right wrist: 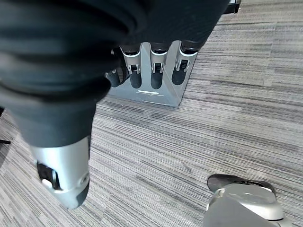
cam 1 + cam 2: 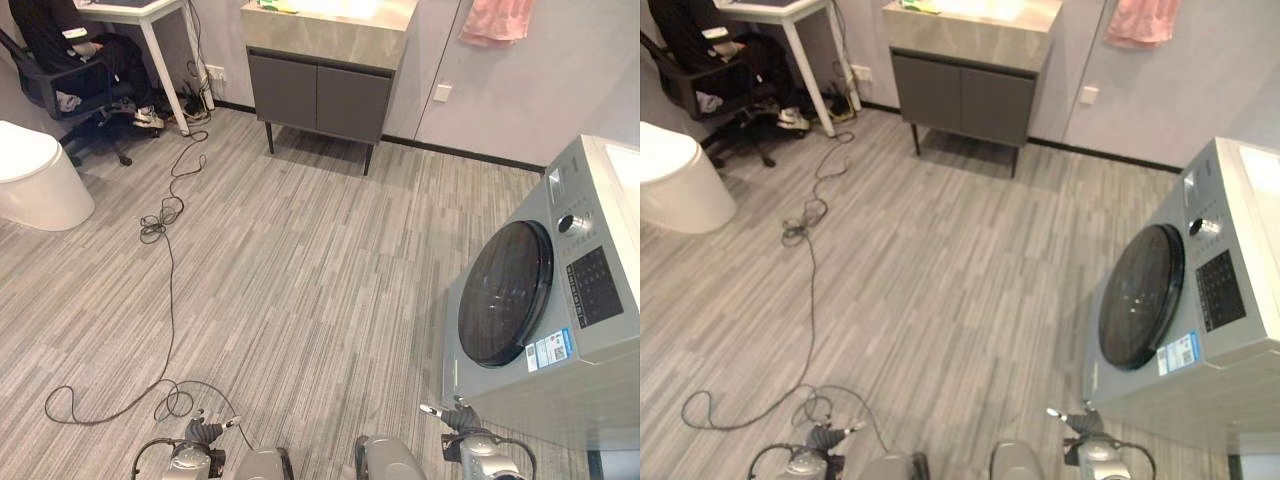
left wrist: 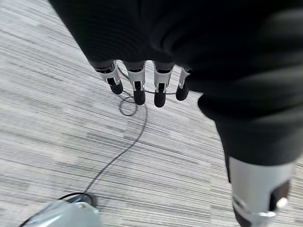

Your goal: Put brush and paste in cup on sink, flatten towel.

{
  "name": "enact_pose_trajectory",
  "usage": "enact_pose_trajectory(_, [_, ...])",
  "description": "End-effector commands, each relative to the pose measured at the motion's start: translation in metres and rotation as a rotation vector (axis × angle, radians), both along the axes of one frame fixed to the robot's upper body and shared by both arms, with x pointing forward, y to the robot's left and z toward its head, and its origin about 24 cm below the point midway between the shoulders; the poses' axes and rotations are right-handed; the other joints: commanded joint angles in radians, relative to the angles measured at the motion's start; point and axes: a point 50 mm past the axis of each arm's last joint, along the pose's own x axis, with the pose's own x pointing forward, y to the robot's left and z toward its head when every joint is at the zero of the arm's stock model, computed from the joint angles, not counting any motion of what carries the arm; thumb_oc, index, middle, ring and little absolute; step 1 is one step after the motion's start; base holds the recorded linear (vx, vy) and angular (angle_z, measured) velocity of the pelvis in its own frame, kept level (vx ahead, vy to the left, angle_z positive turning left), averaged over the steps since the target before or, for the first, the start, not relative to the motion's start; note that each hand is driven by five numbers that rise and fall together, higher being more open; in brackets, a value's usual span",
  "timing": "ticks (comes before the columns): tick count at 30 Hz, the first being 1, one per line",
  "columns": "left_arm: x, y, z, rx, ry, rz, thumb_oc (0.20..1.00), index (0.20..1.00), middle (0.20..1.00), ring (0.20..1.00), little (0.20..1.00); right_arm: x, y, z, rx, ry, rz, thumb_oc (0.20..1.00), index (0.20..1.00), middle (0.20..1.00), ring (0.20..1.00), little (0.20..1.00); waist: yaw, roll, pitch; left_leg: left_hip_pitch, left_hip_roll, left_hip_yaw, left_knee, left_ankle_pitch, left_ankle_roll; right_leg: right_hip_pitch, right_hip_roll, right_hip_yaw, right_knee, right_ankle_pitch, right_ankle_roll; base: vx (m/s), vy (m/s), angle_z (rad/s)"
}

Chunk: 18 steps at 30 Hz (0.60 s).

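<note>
We look down on a floor [image 2: 300,280] of grey planks with fine stripes. Far ahead stands the sink cabinet [image 2: 322,90], a box shape with two dark flat doors, thin legs and a pale stone-like top; something small and yellow-green [image 2: 275,6] lies on the top near its left end, but we cannot tell what it is. A pink towel [image 2: 497,20] hangs in soft folds on the wall to the right of the cabinet. Brush, paste and cup we cannot make out from here.

On the right stands a silver washing machine [image 2: 560,330] with a round dark glossy door. On the left is a white rounded toilet [image 2: 40,180], and behind it a person sits on a black office chair [image 2: 70,95] at a white desk [image 2: 140,15].

The left hand [image 3: 137,85] hangs low over the floor, fingers straight and relaxed, holding nothing. The right hand [image 1: 151,66] hangs the same way, released and empty; its wrist view shows the lower corner of the washing machine just past the fingertips, which the head views do not give so closely.
</note>
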Motion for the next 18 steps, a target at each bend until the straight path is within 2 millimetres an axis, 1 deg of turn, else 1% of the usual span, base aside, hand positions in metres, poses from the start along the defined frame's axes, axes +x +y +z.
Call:
enact_pose_trajectory(1, [-0.001,0.0005,-0.0001,0.018,0.0,-0.034,1.0,1.0,1.0,1.0,1.0,0.0108,-0.0056,0.0063,-0.058,-0.033,0.017,1.0,1.0,1.0,1.0,1.0,-0.02,0.01,0.011,0.059,-0.043,-0.024,-0.025,-0.011,0.005,0.052,0.027,0.001,-0.059,0.04,0.022,0.03,0.006,-0.04])
enact_pose_trajectory(4, [-0.0044,-0.0014,-0.0027,0.009,0.016,-0.021,1.0,1.0,1.0,1.0,1.0,0.0068,-0.0044,0.0031,-0.05,-0.015,-0.002,1.0,1.0,1.0,1.0,1.0,-0.02,0.013,0.001,0.073,-0.045,-0.023,-0.055,0.001,0.004,0.072,0.03,0.001,-0.094,0.048,0.025,0.05,0.016,-0.04])
enact_pose_trajectory(6, [-0.0044,-0.0014,-0.0027,0.009,0.016,-0.021,1.0,1.0,1.0,1.0,1.0,0.0068,-0.0044,0.0032,-0.05,-0.015,-0.002,1.0,1.0,1.0,1.0,1.0,-0.02,0.013,0.001,0.074,-0.045,-0.023,-0.056,0.001,0.004,0.072,0.03,0.001,-0.095,0.048,0.025,0.01,0.007,-0.02])
enact_pose_trajectory(7, [-0.0048,-0.0009,-0.003,0.02,0.025,-0.029,1.0,1.0,1.0,1.0,1.0,0.0051,-0.0035,0.0014,-0.038,-0.003,-0.007,1.0,1.0,1.0,1.0,1.0,-0.019,0.012,-0.006,0.08,-0.049,-0.025,-0.077,0.01,0.005,0.082,0.03,0.001,-0.118,0.058,0.029,0.0,0.0,0.0])
enact_pose_trajectory(10, [-0.0049,-0.0009,-0.003,0.021,0.026,-0.033,1.0,1.0,1.0,1.0,1.0,0.0043,-0.0037,0.0007,-0.038,0.007,-0.005,1.0,1.0,1.0,1.0,1.0,-0.016,0.011,-0.007,0.083,-0.05,-0.026,-0.082,0.01,0.005,0.088,0.03,0.001,-0.126,0.061,0.03,0.01,0.01,0.0])
enact_pose_trajectory(13, [-0.005,-0.0011,-0.0029,0.025,0.028,-0.044,1.0,1.0,1.0,1.0,1.0,0.0048,-0.0032,0.0004,-0.044,0.016,0.017,1.0,1.0,1.0,1.0,1.0,-0.009,0.007,-0.011,0.085,-0.055,-0.028,-0.088,0.013,0.008,0.096,0.029,0.0,-0.147,0.071,0.032,0.02,0.036,0.03])
enact_pose_trajectory(15, [-0.0068,-0.0006,-0.0036,0.031,0.039,-0.055,1.0,1.0,1.0,1.0,1.0,0.0043,-0.0029,-0.0002,-0.054,0.031,0.046,1.0,1.0,1.0,1.0,1.0,0.001,0.001,-0.012,0.08,-0.062,-0.029,-0.093,0.016,0.01,0.106,0.024,0.004,-0.179,0.088,0.039,0.01,0.059,0.0])
enact_pose_trajectory(18, [-0.0073,-0.0004,-0.0039,0.042,0.045,-0.062,1.0,1.0,1.0,1.0,1.0,0.0013,-0.0032,-0.0019,-0.05,0.045,0.037,1.0,1.0,1.0,1.0,1.0,0.005,-0.002,-0.015,0.082,-0.067,-0.029,-0.099,0.018,0.01,0.114,0.021,0.006,-0.199,0.1,0.043,0.01,0.06,0.01])
